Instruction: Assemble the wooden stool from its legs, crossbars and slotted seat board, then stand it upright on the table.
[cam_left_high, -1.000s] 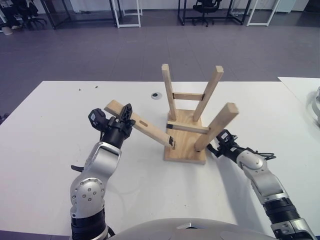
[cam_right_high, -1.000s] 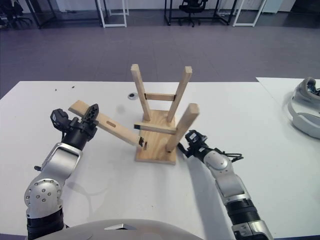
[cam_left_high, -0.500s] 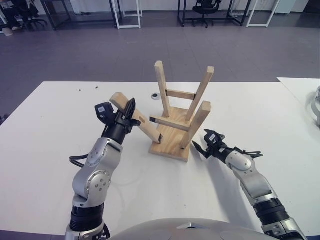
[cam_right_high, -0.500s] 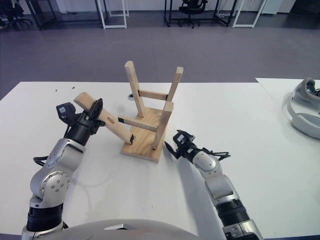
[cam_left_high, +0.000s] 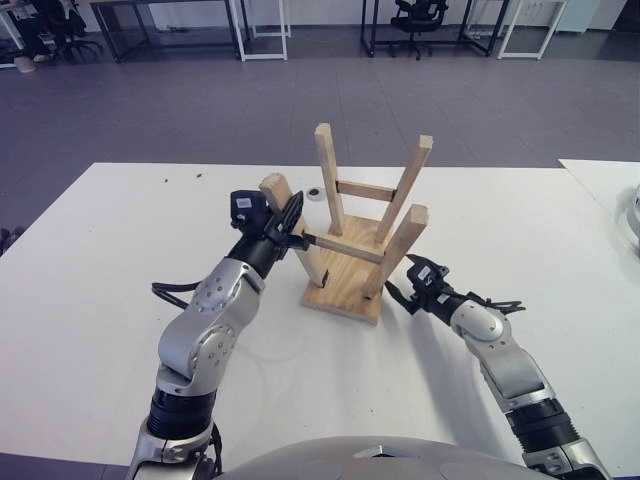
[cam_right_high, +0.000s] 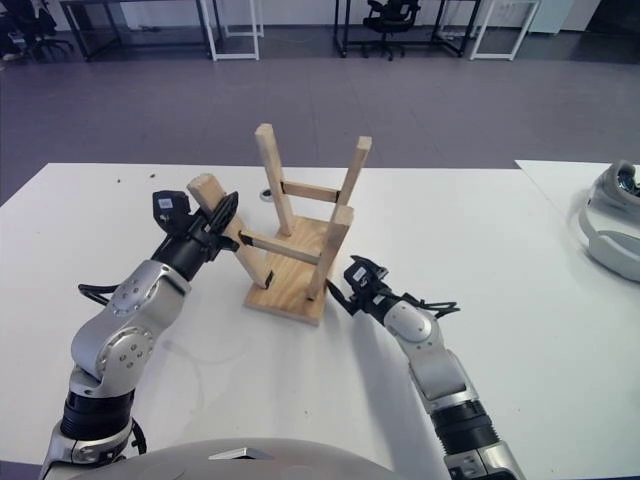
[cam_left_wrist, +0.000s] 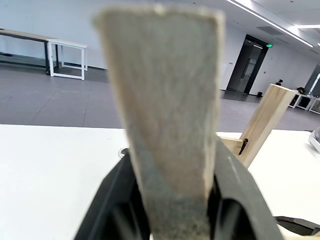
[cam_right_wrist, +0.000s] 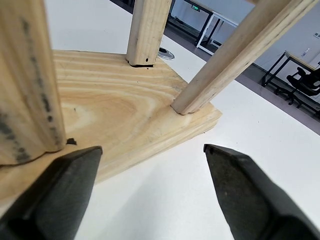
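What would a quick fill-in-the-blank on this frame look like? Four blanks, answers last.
1. The left gripper is shut on a tilted wooden ____.
2. The right gripper, beside the seat board, has its fingers ____.
3. Besides the held one, ____ legs stick up from the seat board.
4. The seat board rests on the white ____.
Missing words: leg; open; three; table.
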